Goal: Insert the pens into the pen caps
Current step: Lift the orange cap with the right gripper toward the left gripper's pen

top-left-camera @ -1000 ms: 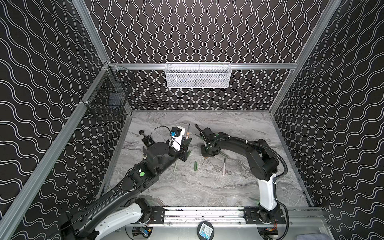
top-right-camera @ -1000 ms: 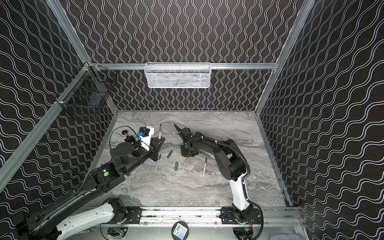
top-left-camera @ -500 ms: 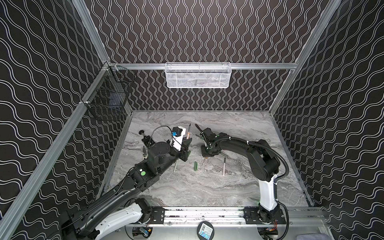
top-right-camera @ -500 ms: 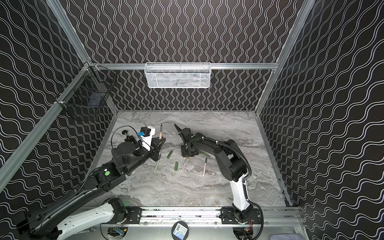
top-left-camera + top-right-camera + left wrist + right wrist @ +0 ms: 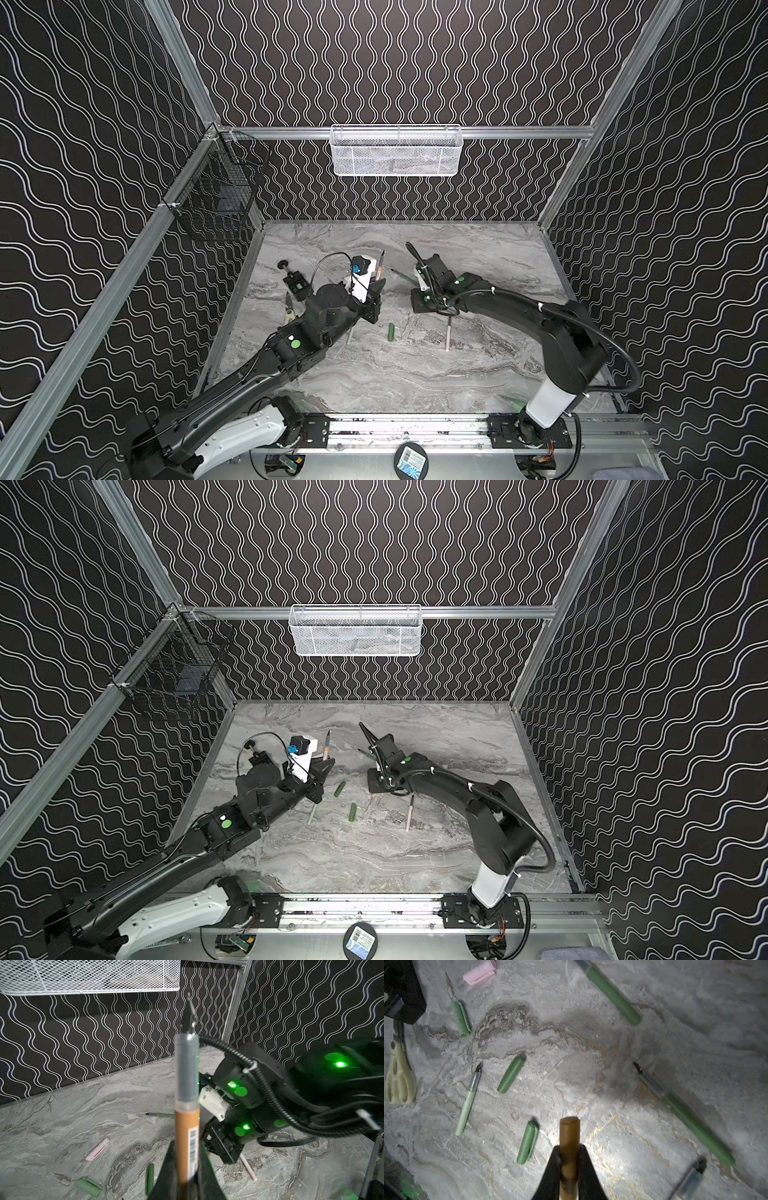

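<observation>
High, left arm outstretched, pen upright

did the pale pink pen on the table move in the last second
No. The pale pink pen lies in the same spot, just right of the dark green cap.

Grey marbled worktop. Lying on it: pink cap, pale green cap, near dark green cap, far dark green cap, pale green pen, long green pen, second green pen, pink-white pen, cream-handled scissors, small black vise.
</observation>
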Robot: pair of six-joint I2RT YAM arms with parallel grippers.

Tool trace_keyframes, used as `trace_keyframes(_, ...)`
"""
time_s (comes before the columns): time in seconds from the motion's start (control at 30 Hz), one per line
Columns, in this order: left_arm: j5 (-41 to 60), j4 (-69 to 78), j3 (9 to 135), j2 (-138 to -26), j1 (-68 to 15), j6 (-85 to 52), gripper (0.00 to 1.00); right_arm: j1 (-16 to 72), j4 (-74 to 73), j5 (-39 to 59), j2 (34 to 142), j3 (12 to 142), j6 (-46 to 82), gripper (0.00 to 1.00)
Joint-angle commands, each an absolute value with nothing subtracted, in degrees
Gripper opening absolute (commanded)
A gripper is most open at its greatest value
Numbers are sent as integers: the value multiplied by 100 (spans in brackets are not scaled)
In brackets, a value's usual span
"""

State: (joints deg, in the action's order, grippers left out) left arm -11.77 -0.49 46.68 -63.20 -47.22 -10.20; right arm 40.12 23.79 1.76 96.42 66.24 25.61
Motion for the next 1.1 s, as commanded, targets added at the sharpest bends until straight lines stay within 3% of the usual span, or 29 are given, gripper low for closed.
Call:
trace_keyframes(0.0, -1188, 246, 4654, -6423, -4789, -1028, 0, 4038, 1802, 6, 9244, 6225, 2847, 9)
trace_keyframes(0.63, 309, 967, 4577, -6783, -4896, -955, 0, 4078, -174, -728, 6768, 5264, 1963, 9)
trace_keyframes(1.07, 1014, 1634, 4329, -6831, -4896, -953, 0, 4078, -2734, -9, 5751, 4651, 2026, 10)
